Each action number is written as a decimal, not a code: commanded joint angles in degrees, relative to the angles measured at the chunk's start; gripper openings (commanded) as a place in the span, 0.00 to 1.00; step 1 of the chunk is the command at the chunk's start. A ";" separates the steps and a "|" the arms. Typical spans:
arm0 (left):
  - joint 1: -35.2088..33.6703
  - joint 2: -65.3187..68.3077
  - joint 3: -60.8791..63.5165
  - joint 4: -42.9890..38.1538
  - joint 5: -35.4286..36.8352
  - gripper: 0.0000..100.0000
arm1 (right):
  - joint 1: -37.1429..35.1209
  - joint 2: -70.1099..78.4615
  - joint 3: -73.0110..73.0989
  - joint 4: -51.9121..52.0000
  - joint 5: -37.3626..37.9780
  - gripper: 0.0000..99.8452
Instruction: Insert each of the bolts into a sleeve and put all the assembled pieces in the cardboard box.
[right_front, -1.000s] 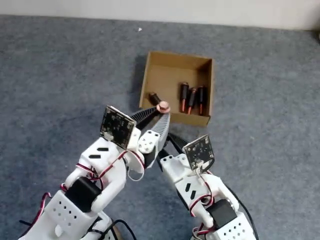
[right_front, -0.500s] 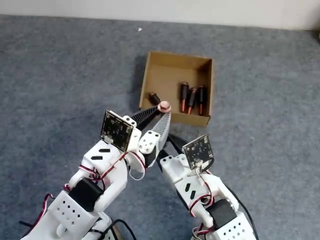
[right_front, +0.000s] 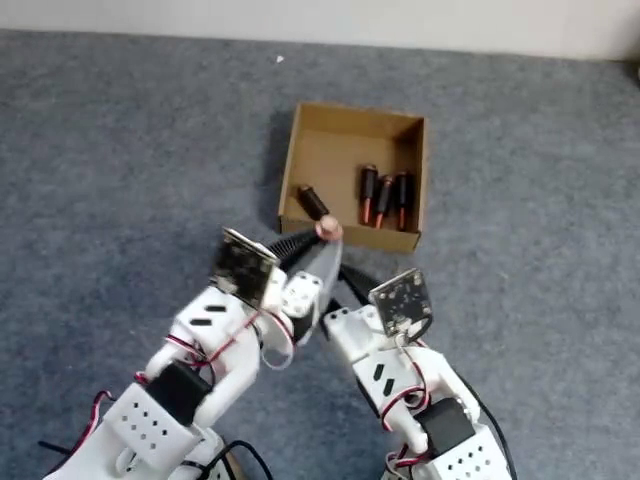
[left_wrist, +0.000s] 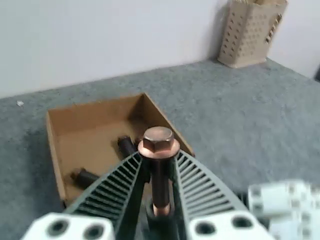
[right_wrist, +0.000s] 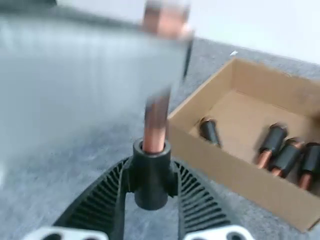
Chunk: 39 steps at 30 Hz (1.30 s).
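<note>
Lowered copper hex-head bolt (left_wrist: 159, 172) clamped in left gripper (left_wrist: 158, 159); right gripper (right_wrist: 150, 170) clamps black sleeve (right_wrist: 150, 182).

Box: 1 open brown cardboard box (right_front: 335, 150).
Finished parts: 4 assembled pieces, each a black sleeve with a copper bolt fitted (right_front: 312, 201) (right_front: 368, 190) (right_front: 384, 200) (right_front: 403, 198), all in the box.
Bolts outside the box: 1 copper-coloured hex-head metal bolt (left_wrist: 158, 142).
Sleeves outside the box: 1 black cylindrical sleeve (right_wrist: 150, 185).
Arms: 2 white robot arms (right_front: 200, 360) (right_front: 400, 370).
Grippers: 2, the left gripper (left_wrist: 158, 156) and the right gripper (right_wrist: 150, 165).
Background: 1 beige perforated container (left_wrist: 248, 32).
</note>
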 joint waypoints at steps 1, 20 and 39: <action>-0.84 0.31 1.54 0.00 0.18 0.09 | 5.05 -1.27 2.42 -1.98 0.09 0.00; -7.52 0.31 -6.11 24.00 -16.53 0.04 | 5.58 -1.27 3.03 -1.80 0.09 0.00; -29.76 0.31 12.79 8.88 -16.35 0.01 | 13.49 -1.19 1.19 -1.63 0.09 0.00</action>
